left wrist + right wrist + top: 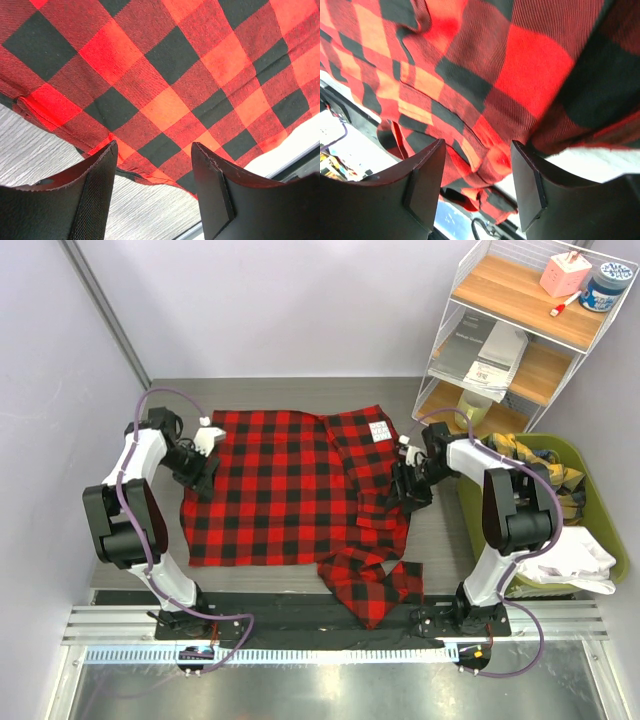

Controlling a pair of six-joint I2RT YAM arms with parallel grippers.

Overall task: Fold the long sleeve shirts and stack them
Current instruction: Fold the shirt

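**Flannel shirt spread flat, an arm at each side**

The red-and-black buffalo-check flannel shirt [290, 490] lies spread on the grey bench [300, 395], with one sleeve [372, 585] crumpled toward the near edge. The left jaws stand released, parted at the shirt's left hem. The right jaws are likewise parted, at the right side, which bears the white lettered patch [379, 430].
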